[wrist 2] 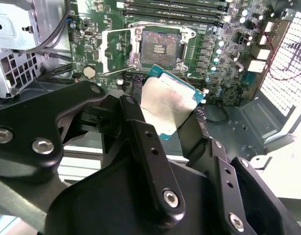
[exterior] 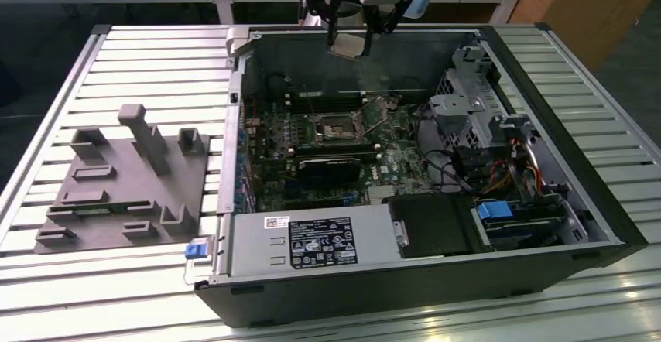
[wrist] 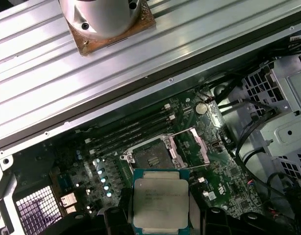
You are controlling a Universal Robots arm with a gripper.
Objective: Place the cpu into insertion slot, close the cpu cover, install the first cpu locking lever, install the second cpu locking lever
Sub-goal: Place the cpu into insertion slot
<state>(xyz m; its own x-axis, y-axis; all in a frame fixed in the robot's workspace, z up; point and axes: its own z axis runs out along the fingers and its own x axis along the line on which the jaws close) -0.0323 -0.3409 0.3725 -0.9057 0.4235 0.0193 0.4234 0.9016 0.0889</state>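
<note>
We see the pincer (exterior: 358,42) hanging above the far end of the open computer case (exterior: 434,284), which lies on its side on the slatted metal table (exterior: 155,63). Its two black fingers (wrist 2: 140,139) are spread wide and clamp the cpu (wrist 2: 166,105) by two opposite edges. The chip's dull silver top faces the cameras in both wrist views, and its green rim shows at the free corners. In the exterior view the cpu (exterior: 347,46) sits tilted between the fingertips, well above the green circuit board (exterior: 299,137) and touching nothing else.

In the first wrist view the pincer (wrist: 160,218) holds the cpu (wrist: 160,205) in the foreground, with the insertion slot (wrist: 150,157) beyond it and well apart. The slot (wrist 2: 158,46) lies bare, with its dark centre uncovered inside the silvery rim. The cpu cover (wrist 2: 113,51) is swung open and stands just beside the socket, hinged at one edge. We also see it in the first wrist view (wrist: 193,146) on the side of the slot nearer the round coin battery (wrist: 202,107). We cannot tell how the locking levers stand.

On the exterior view's left, a grey moulded fixture (exterior: 124,195) rests on the table beside the case.
</note>
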